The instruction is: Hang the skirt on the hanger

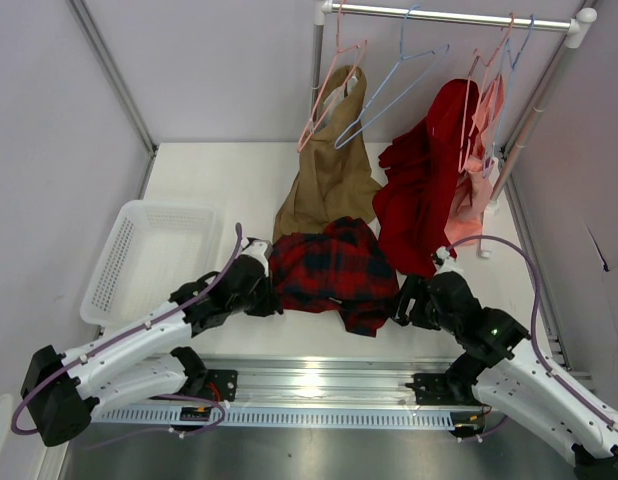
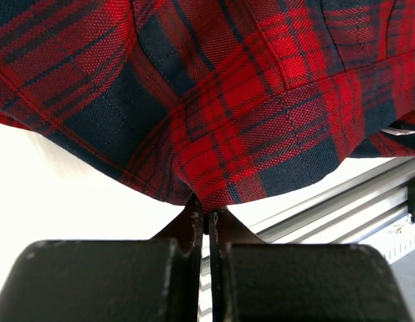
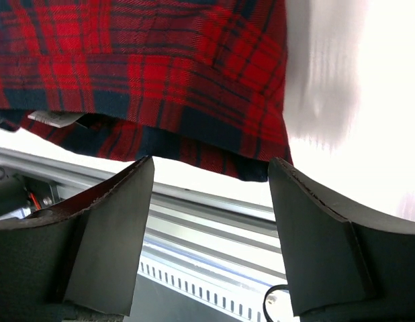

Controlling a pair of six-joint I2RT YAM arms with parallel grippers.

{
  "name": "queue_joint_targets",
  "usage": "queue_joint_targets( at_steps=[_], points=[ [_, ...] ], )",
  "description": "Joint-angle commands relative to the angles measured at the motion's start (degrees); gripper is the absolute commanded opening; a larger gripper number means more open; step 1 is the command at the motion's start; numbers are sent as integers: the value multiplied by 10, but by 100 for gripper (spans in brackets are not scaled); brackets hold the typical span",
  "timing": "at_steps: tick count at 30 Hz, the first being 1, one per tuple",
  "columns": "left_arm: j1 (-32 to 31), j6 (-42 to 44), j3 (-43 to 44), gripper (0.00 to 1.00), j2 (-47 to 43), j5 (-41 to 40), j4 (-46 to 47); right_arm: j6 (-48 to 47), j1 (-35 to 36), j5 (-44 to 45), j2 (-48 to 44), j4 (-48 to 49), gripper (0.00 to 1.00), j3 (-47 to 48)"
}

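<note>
The red and navy plaid skirt (image 1: 334,265) lies bunched on the white table between both arms. My left gripper (image 1: 272,290) is at its left edge; in the left wrist view the gripper (image 2: 208,209) is shut on a pinch of the skirt's hem (image 2: 221,121). My right gripper (image 1: 402,300) is at the skirt's right edge; in the right wrist view it (image 3: 211,168) is open and empty, with the skirt (image 3: 160,74) just beyond the fingertips. The light-blue hanger (image 1: 394,88) hangs bare on the rail at the back.
The rail (image 1: 454,15) also holds a tan garment (image 1: 329,170) on a pink hanger, a plain red garment (image 1: 424,180) and a pink garment (image 1: 474,195). A white basket (image 1: 144,255) stands at the left. An aluminium rail (image 1: 319,385) runs along the near edge.
</note>
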Motion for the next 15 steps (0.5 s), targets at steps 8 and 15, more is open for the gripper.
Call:
queue_joint_targets(
  at_steps=[8, 15],
  points=[
    [2, 12, 40, 0, -1, 4, -6, 76, 4, 46, -17, -2, 68, -38],
    [2, 13, 43, 0, -4, 4, -14, 93, 4, 57, -52, -14, 64, -40]
  ],
)
